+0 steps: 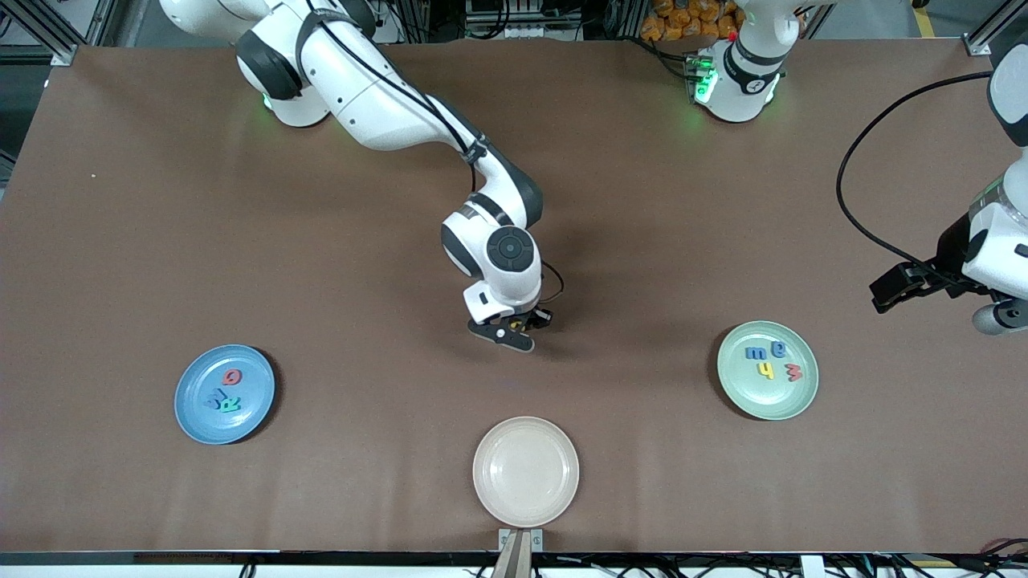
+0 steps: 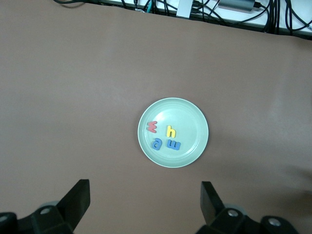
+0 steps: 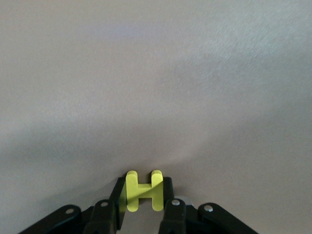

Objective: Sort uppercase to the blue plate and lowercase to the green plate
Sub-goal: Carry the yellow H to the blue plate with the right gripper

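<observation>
My right gripper [image 1: 520,324] is down at the table's middle, its jaws [image 3: 144,187] shut on the yellow H [image 3: 144,191], which lies flat on the brown mat. The blue plate [image 1: 197,405], toward the right arm's end, holds a red Q [image 1: 231,376], a teal R [image 1: 230,404] and a blue letter [image 1: 215,397]. The green plate [image 1: 763,397] [image 2: 187,119], toward the left arm's end, holds a blue m [image 1: 756,352], a blue e-like letter [image 1: 778,349], a yellow h [image 1: 766,370] and a red m [image 1: 793,372]. My left gripper [image 2: 145,204] [image 1: 887,293] waits open in the air beside the green plate.
A cream plate [image 1: 525,425] with nothing on it lies near the table's front edge, nearer to the front camera than the right gripper. A black cable [image 1: 851,209] hangs by the left arm.
</observation>
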`<state>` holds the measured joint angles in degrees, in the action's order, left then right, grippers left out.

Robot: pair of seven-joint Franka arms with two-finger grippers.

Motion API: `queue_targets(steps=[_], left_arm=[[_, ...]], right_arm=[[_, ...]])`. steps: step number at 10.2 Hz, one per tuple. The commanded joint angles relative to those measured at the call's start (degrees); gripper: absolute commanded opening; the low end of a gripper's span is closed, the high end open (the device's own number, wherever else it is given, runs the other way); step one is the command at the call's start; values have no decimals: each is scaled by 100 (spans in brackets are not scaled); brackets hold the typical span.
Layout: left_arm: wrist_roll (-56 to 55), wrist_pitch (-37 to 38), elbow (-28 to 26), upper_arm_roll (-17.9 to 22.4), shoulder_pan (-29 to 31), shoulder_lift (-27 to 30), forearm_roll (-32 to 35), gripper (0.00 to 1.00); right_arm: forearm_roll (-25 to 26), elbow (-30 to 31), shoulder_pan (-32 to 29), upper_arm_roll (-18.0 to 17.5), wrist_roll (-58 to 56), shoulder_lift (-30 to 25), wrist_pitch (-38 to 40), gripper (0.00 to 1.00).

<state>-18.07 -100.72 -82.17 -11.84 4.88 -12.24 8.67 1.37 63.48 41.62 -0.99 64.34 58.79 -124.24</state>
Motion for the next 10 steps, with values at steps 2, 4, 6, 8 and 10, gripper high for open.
queue_targets(steps=[2, 4, 6, 8, 10], left_arm=[[102, 52, -28, 24, -13, 91, -137, 100], [110, 52, -36, 24, -13, 73, -137, 100], [102, 52, -45, 24, -13, 21, -137, 100], [49, 44, -54, 24, -39, -41, -129, 100], [40, 44, -45, 24, -48, -41, -129, 100]], right_arm=[[48, -38, -513, -8, -1033, -498, 950, 0], [30, -37, -1117, -7, -2271, -666, 1444, 0], [82, 15, -1663, 36, -3379, -719, 1543, 0], [118, 15, -2112, 212, -4503, -807, 1717, 0], [109, 15, -2542, 423, -5890, -939, 2034, 0]])
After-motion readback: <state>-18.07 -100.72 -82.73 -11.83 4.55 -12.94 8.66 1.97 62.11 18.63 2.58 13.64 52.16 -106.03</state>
